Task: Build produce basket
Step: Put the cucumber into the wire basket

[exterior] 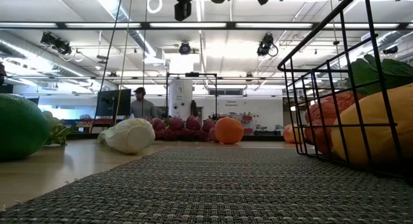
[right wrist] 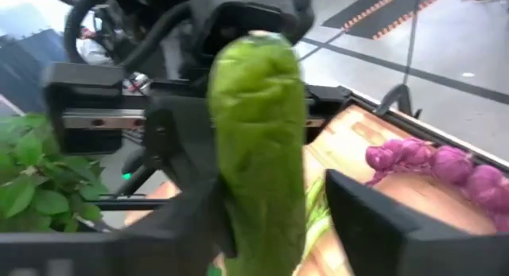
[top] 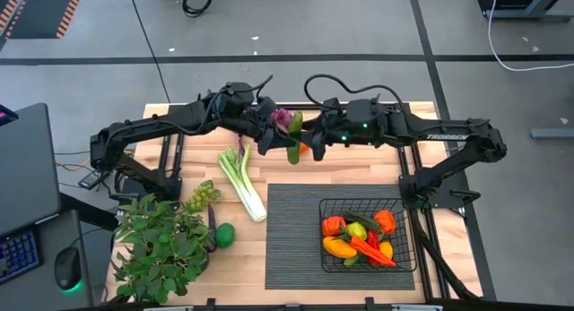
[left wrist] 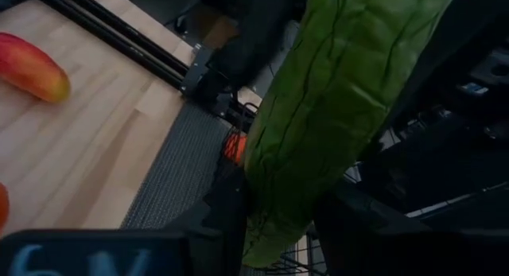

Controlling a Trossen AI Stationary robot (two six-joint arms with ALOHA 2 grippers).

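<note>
A green cucumber hangs in the air over the far middle of the table, between my two grippers. My left gripper reaches in from the left and is shut on it. My right gripper reaches in from the right and is open; in the right wrist view its fingers stand on either side of the cucumber, with a gap on one side. The black wire basket sits on the ribbed mat and holds several pieces: peppers, a carrot, a tomato. My left gripper pinches the cucumber near one end between its two fingers, which lie across it. It comes in roughly level from the table's left side. The cucumber is lifted clear of the table.
A leek, green grapes, a round green fruit and a potted plant lie on the table's left. Purple onions and an orange sit near the far edge. A person stands far off in the room.
</note>
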